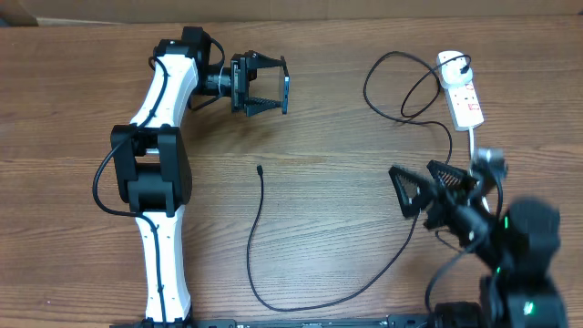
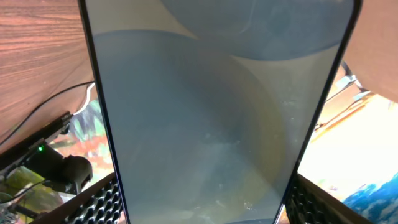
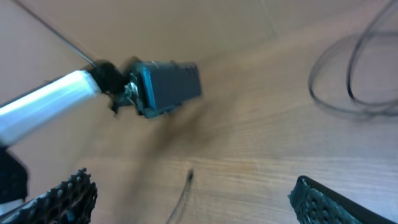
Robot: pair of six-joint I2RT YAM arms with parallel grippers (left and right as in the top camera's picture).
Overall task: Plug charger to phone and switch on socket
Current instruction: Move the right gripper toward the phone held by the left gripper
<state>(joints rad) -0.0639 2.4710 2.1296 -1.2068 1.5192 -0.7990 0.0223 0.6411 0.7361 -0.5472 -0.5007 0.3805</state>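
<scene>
My left pincer (image 1: 276,85) pinches the phone (image 2: 205,124) by its edges, far side of the table (image 1: 346,137). The charger (image 1: 260,187) lies loose mid-table, tip pointing toward the phone, well apart. My right pincer (image 1: 417,182) is spread wide, empty, near the socket (image 1: 465,96)

Overhead view: bright, even light from above, the counter (image 1: 346,182) sharp with only faint soft shadows, but the right arm (image 1: 519,246) behind the right fingers (image 1: 403,191) is smeared by motion blur. Left wrist view: the phone (image 2: 211,124) between the left fingers (image 2: 93,202) is in focus, its glass showing dull curved reflections, and the area outside the right-hand finger is blown out white. Right wrist view: blurred throughout, the charger (image 3: 348,81) loops ahead of the fingers soft, a dark diffuse shadow on the wood beyond them.
</scene>
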